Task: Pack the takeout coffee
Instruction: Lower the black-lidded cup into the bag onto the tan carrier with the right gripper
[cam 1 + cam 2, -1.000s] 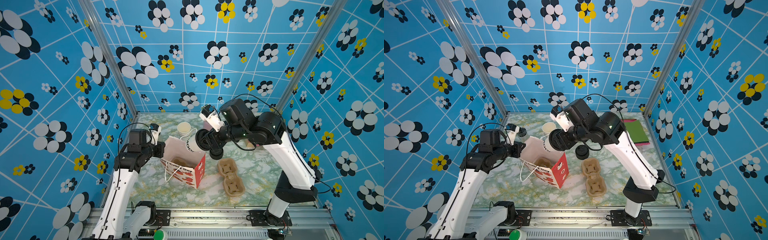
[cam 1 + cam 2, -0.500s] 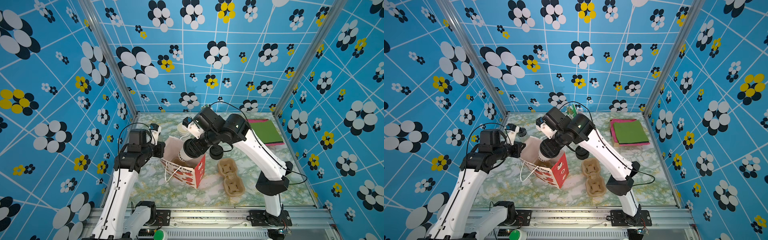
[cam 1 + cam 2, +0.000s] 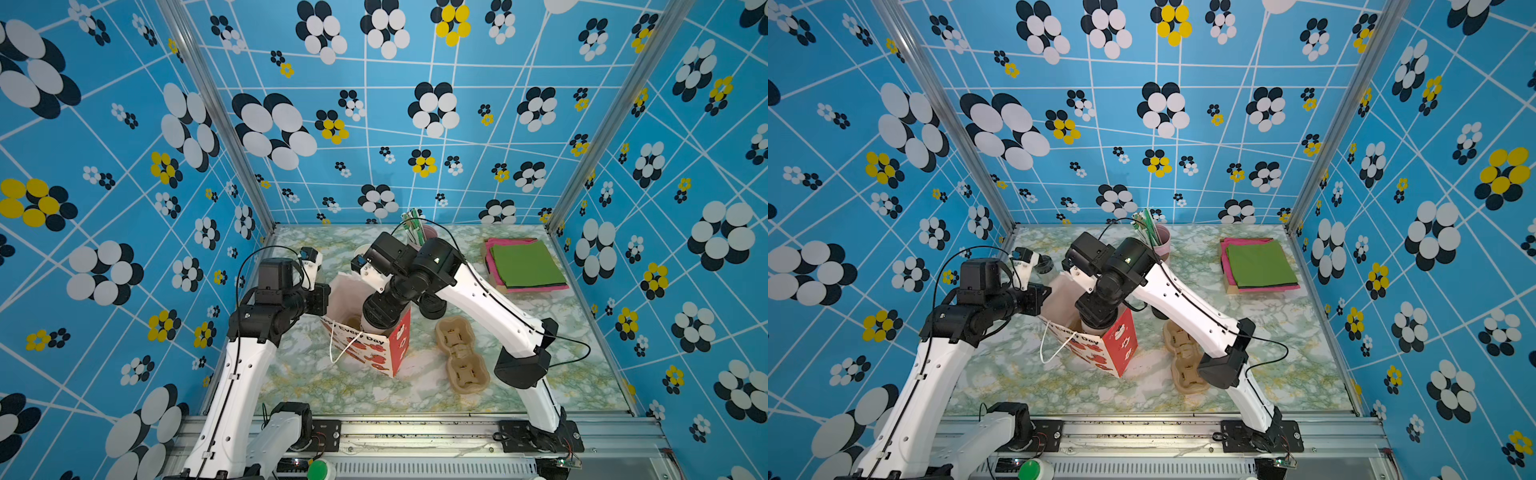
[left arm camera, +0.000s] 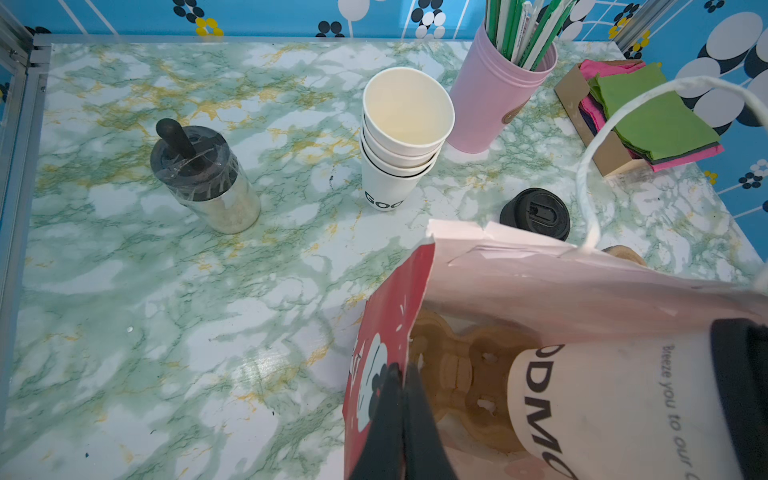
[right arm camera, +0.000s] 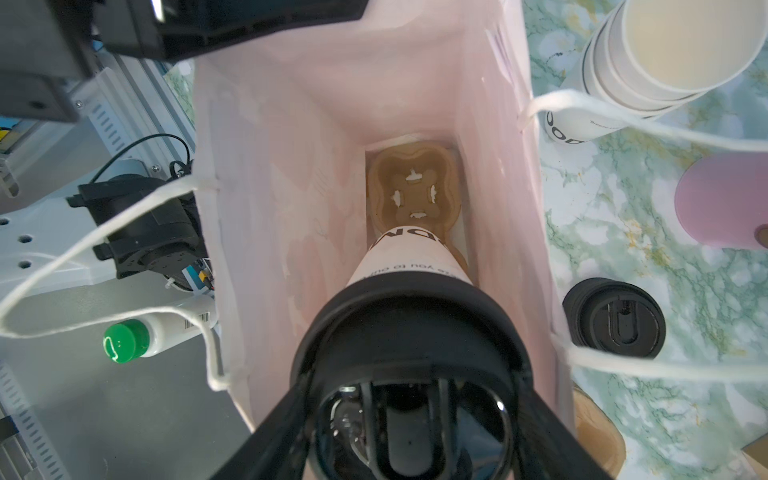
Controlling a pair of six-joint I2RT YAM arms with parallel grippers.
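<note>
The takeout coffee [image 5: 409,257], a white cup with dark lettering and a black lid [image 5: 409,316], hangs upright inside the mouth of the red and white paper bag [image 3: 365,345]. My right gripper [image 5: 411,365] is shut on its lid from above, and from a top view [image 3: 382,309] it hides most of the cup. A brown cup carrier [image 5: 413,195] lies on the bag's floor right under the cup. My left gripper [image 4: 402,374] is shut on the bag's rim at its red side wall and holds the mouth wide [image 3: 320,297]. The cup's side [image 4: 615,407] also fills part of the left wrist view.
Behind the bag stand a stack of lidless white cups [image 4: 403,137], a pink cup of straws [image 4: 494,95], a black pile of lids [image 4: 536,214] and a glass jar [image 4: 203,178]. Brown carriers [image 3: 461,353] lie right of the bag. Napkins [image 3: 525,266] sit at back right.
My right arm has lowered the cup from over the bag down into its mouth. The left gripper has kept its hold on the rim.
</note>
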